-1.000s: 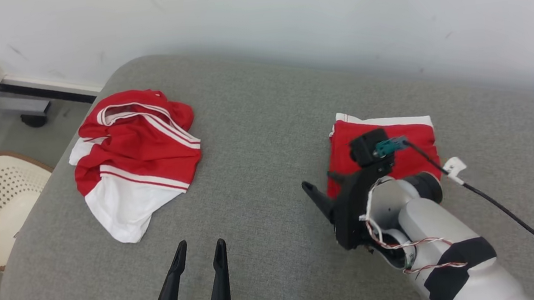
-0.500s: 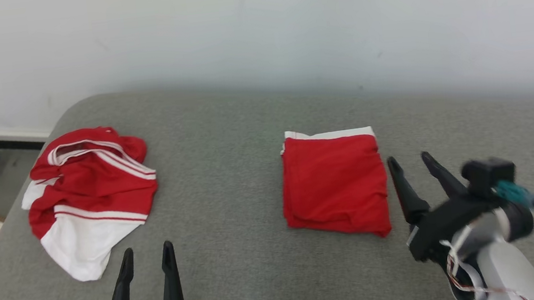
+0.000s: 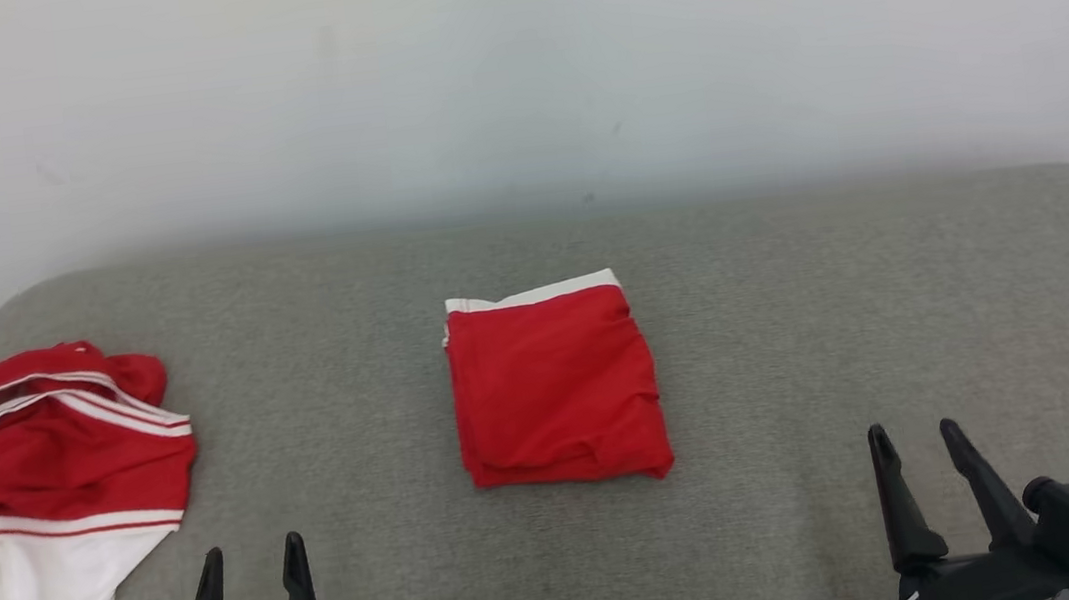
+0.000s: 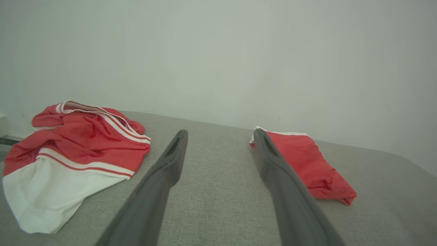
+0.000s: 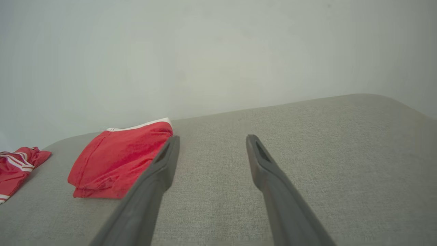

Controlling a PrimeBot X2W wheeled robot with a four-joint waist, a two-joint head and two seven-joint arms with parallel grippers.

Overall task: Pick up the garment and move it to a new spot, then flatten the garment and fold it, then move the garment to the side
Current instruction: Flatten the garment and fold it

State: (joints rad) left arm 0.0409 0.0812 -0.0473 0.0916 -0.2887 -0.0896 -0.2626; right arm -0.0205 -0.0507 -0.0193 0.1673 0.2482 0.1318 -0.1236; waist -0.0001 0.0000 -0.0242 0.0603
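- The folded garment [image 3: 553,388] lies flat in the middle of the grey table [image 3: 797,310]. It is a red near-rectangle with its long axis running from the robot toward the wall [image 3: 509,71], and its white band is on the wall side.
- The left hand [image 3: 252,546] has its fingers spread and holds nothing.
- The right hand [image 3: 910,427] is likewise spread and empty, well apart from the folded garment.
- A crumpled red-and-white garment [image 3: 51,476] sits at the table's left end.

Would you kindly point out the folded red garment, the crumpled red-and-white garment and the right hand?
folded red garment [image 3: 553,388], head view, middle of its top layer.
crumpled red-and-white garment [image 3: 62,477], head view, its red middle.
right hand [image 3: 912,430], head view, midway between its fingertips.
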